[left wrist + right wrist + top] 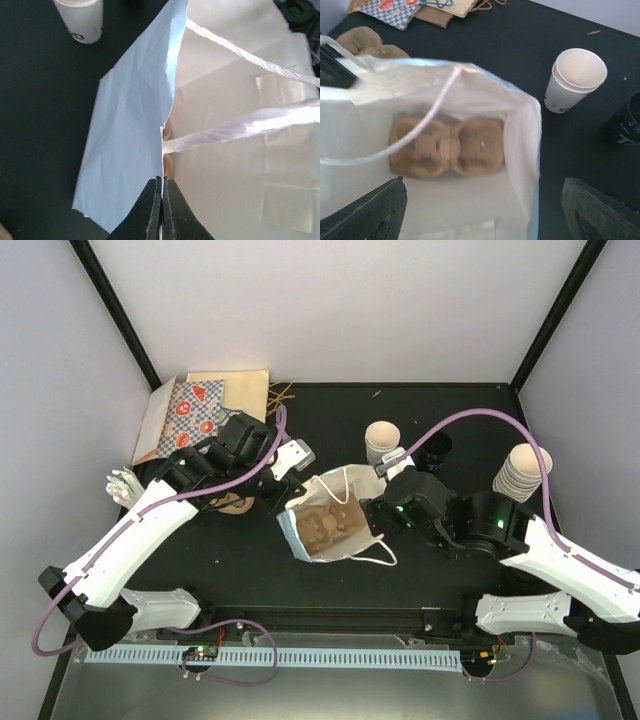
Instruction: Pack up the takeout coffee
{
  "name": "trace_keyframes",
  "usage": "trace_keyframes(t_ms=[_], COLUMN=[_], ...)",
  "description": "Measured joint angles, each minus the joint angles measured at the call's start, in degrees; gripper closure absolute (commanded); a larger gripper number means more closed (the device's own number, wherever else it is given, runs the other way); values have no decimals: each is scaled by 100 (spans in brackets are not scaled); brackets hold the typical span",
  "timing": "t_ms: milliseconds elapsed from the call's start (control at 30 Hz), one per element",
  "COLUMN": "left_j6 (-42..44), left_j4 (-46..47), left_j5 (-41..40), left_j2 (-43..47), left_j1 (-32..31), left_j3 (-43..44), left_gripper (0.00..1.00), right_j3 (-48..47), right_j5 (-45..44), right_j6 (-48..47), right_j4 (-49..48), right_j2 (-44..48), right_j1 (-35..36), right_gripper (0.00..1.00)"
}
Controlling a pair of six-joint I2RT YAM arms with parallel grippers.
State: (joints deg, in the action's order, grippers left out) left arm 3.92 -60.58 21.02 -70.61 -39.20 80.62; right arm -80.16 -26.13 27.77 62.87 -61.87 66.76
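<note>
Bag [130,150] mouth wide, carrier [447,147] inside — L gripper [161,200] clamped on rim, R gripper [485,210] apart above.

Black tabletop [250,575], pale, perhaps lilac-tinted walls [340,300], black corner struts [113,310].

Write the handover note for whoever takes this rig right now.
Left gripper: shut on the bag rim, holding the mouth open.
Right gripper: open at the bag's mouth, holding nothing.
Carrier lies inside the bag, with no cup in it.
Cup stands unlidded beyond the bag, with a black stack, likely lids, beside it. The cup stack is farther right.
Done: carrier bagged. Left: every cup, none packed yet.
</note>
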Motion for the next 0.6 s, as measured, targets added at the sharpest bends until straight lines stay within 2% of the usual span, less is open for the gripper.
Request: trace_keyframes(t_ms=[233, 400, 600], left_j6=[321, 612, 839], left_j4=[457, 1108, 1405], left_j5=[-756, -1071, -1392], left_j2=[470, 1062, 1241], left_j1=[-260, -745, -1202], left_j3=[-109, -774, -1414], left_gripper=[98, 98, 99], right_j3=[439, 1180, 1753], right_j5=[-245, -271, -247], right_j6=[229, 466, 660], right_j4=[181, 186, 92], right_j2=[90, 175, 470], right_j1=[0, 0, 0], right_gripper=[14, 16, 17])
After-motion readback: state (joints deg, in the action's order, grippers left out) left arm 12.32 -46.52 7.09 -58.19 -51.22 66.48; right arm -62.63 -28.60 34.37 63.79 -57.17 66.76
